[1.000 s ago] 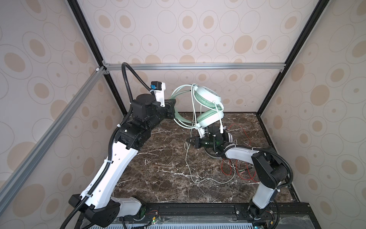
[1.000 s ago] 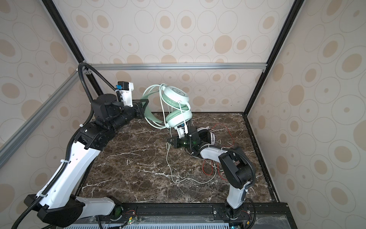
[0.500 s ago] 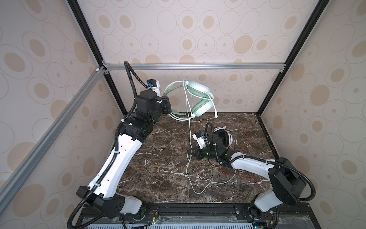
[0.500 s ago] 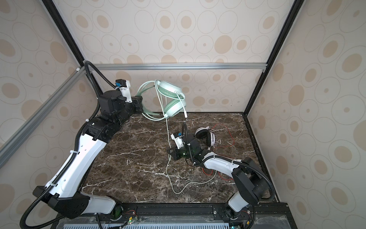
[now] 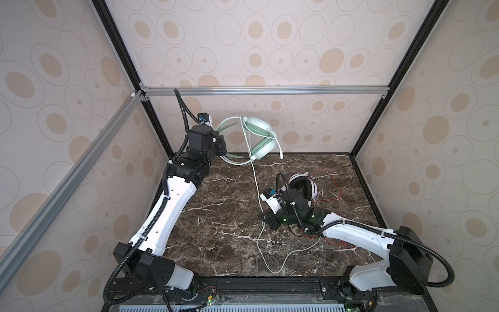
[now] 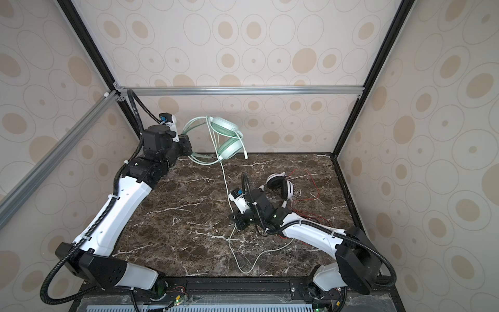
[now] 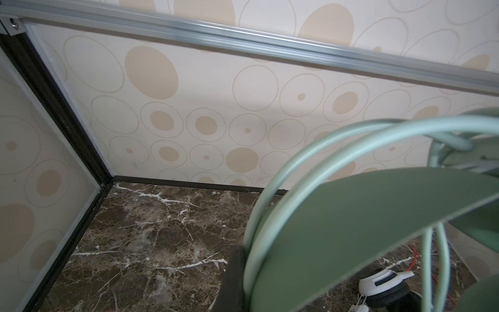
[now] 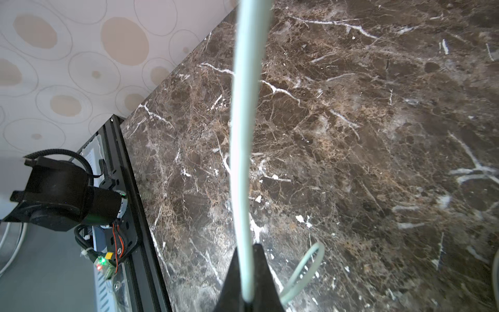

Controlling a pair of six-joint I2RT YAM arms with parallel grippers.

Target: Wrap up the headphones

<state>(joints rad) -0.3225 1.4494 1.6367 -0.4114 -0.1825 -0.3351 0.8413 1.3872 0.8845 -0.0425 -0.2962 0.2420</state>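
The right gripper (image 5: 264, 217) pinches the pale green cable (image 8: 244, 135), brown marble tabletop (image 5: 216, 216) just below; the left gripper (image 5: 224, 151) clamps the mint-green headphones (image 5: 260, 135), wallpapered wall (image 5: 310, 129) behind.

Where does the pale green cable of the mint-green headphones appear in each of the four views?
In a top view: the pale green cable drops mid-picture from the mint-green headphones to the right gripper.
In a top view: the cable sits slightly further left.
Left wrist: thin strands beyond the broad headband.
Right wrist: cable pinched in the gripper, over marble.
Shared landmark: marble tabletop.
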